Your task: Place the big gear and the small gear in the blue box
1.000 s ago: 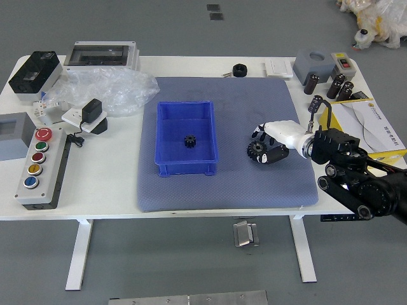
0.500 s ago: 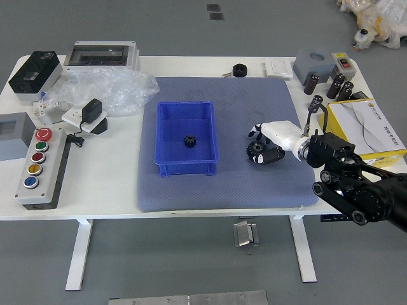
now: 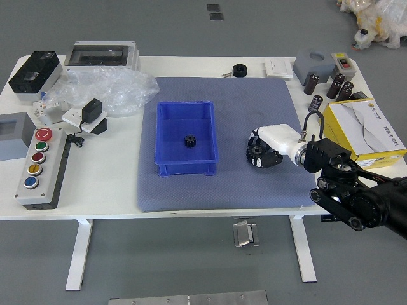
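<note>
With the right hand (image 3: pixel 273 141), you're closing its fingers around the big gear (image 3: pixel 256 151) at the blue mat (image 3: pixel 222 192); you should be firming that pinch before lifting above the rim. The blue box (image 3: pixel 186 168) is holding the small gear (image 3: pixel 190 141) inside.

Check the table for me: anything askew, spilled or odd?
One untidy thing: crumpled clear plastic lies loose at the left, reaching the mat's far-left corner. I see no spill. The small gear sits in the upright blue box; the right hand partly hides the big gear.
</note>
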Robot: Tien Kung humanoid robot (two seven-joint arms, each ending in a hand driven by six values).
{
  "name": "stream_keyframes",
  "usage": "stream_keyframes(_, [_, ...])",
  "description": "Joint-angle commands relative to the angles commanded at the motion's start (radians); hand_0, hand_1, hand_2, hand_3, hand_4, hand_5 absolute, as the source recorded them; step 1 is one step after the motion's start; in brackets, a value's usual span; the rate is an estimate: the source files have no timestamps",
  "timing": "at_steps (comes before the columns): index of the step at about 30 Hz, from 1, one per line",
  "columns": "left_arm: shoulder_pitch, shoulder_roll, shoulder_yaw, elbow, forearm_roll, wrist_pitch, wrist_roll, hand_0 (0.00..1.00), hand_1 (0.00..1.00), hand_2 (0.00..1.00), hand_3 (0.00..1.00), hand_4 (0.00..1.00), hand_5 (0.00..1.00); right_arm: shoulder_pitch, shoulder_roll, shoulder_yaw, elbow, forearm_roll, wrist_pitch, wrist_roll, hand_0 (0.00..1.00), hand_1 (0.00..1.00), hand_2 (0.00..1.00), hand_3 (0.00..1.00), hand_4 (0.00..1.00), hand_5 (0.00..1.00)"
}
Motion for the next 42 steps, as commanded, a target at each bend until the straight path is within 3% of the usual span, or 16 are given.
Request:
stream_keyframes(1, [0.000,0.000,0.000,0.000,0.000,0.000,0.000,0.901,0.890,0.860,0.869,0.790,0.332,-0.001,0.000,-0.001,0.000,0.000,-0.004,0.000,0.561,0.440,0.529,0.638,0.582,0.166])
stream_keyframes(12, [0.000,0.001,-0.002,0.000,0.001,0.000,0.000,0.901,0.890,0.860,0.869,0.790,0.332,0.011,-0.008,0.005,0.009,-0.007,-0.031,0.000,0.579,0.438,0.508,0.607,0.561,0.161])
stream_keyframes(32, [0.004,0.009,-0.008,0.000,0.006,0.000,0.000,0.902,0.891,0.859,0.869,0.789,0.332,0.085,-0.081,0.082,0.113,-0.027,0.002,-0.024,0.584,0.437,0.498,0.597,0.545,0.162])
stream_keyframes(42, [0.005,0.015,-0.010,0.000,0.010,0.000,0.001,0.902,0.890,0.859,0.869,0.789,0.332,0.146,-0.065,0.067,0.181,-0.025,0.022,-0.038,0.586,0.437,0.499,0.597,0.544,0.163])
